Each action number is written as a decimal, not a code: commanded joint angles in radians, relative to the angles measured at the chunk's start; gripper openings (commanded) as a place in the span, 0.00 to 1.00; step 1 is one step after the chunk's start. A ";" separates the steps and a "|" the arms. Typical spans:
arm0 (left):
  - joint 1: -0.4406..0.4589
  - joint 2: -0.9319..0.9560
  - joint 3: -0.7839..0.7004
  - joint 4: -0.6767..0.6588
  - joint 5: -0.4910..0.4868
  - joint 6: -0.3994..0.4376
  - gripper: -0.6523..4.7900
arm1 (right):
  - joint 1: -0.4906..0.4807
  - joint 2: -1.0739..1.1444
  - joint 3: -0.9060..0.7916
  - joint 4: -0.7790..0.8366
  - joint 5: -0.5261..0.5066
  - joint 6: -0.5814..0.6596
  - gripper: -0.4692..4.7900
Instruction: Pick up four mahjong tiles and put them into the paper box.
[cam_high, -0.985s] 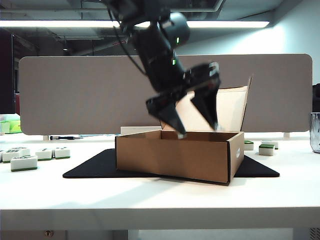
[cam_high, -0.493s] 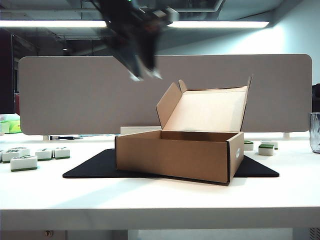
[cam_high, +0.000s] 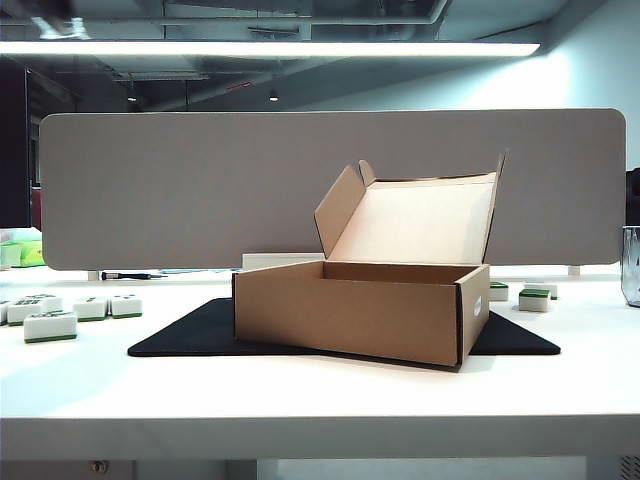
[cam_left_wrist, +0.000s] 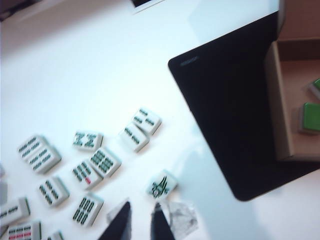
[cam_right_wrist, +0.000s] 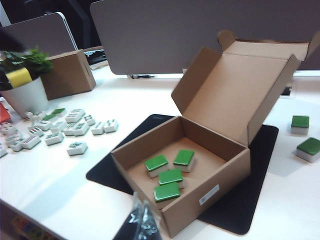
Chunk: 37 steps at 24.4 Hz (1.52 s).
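Observation:
Several green-topped mahjong tiles (cam_right_wrist: 170, 177) lie inside the open paper box (cam_right_wrist: 210, 190), two of them also showing as mahjong tiles (cam_left_wrist: 311, 116) in the left wrist view. The paper box (cam_high: 350, 310) sits mid-table with its lid raised. My left gripper (cam_left_wrist: 141, 220) hovers over the white table beside loose tiles, away from the paper box (cam_left_wrist: 272, 100); its fingers stand close together with nothing between them. My right gripper (cam_right_wrist: 142, 222) is shut and empty, high up near the box's front corner. Only my left gripper's fingertips show in the exterior view, at the top left edge.
A black mat (cam_high: 180, 335) lies under the box. Loose white-faced tiles (cam_left_wrist: 100, 162) are scattered at the table's left (cam_high: 50, 322). Two green-topped tiles (cam_right_wrist: 300, 122) rest to the box's right. A potted plant (cam_right_wrist: 25, 95) and a closed carton (cam_right_wrist: 70, 72) stand far left.
The left arm, which hung over the box with its jaws wide, has risen and swung left to the top edge of the exterior view, and its jaws have closed.

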 joint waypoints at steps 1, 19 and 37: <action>0.054 -0.172 -0.195 0.135 0.006 0.004 0.14 | 0.000 -0.010 -0.073 0.117 0.005 -0.002 0.09; 0.057 -1.103 -0.988 0.269 0.000 0.045 0.11 | 0.001 -0.011 -0.359 0.232 0.206 -0.002 0.09; 0.057 -1.308 -1.249 0.666 0.045 -0.225 0.11 | 0.002 -0.011 -0.401 0.227 0.200 0.002 0.09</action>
